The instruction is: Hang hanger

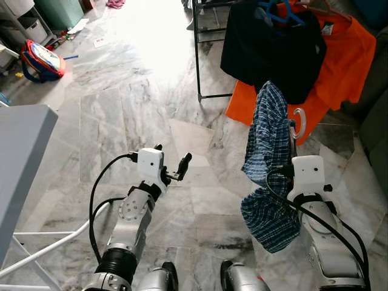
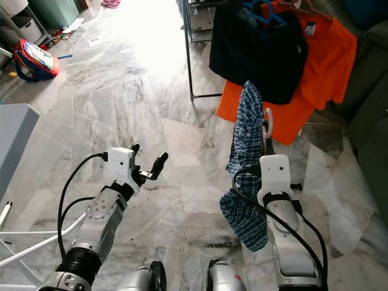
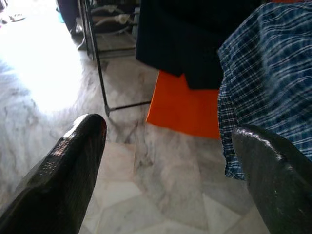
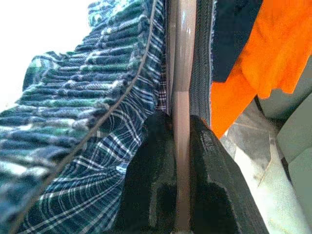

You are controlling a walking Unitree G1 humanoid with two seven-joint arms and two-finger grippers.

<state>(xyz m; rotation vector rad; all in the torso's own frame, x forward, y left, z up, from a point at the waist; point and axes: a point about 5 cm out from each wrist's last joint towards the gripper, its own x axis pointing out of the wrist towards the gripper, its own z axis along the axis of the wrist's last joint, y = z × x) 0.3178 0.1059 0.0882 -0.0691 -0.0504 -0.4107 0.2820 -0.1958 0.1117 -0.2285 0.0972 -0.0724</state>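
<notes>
My right gripper (image 4: 181, 146) is shut on a pale beige hanger (image 4: 181, 63) that carries a pair of blue plaid shorts (image 1: 267, 157). The hanger's hook (image 1: 299, 121) curls out beside the shorts, just in front of the clothes rack (image 1: 197, 54). A black garment (image 1: 273, 48) on a blue hanger and an orange shirt (image 1: 345, 60) hang on that rack. My left gripper (image 1: 171, 162) is held out low over the marble floor, open and holding nothing, to the left of the plaid shorts.
A grey table edge (image 1: 24, 145) with white legs stands at my left. A red and blue backpack (image 1: 41, 60) lies on the floor far left. A grey sofa (image 1: 373, 127) sits at the right edge. Open marble floor (image 1: 133, 103) lies ahead.
</notes>
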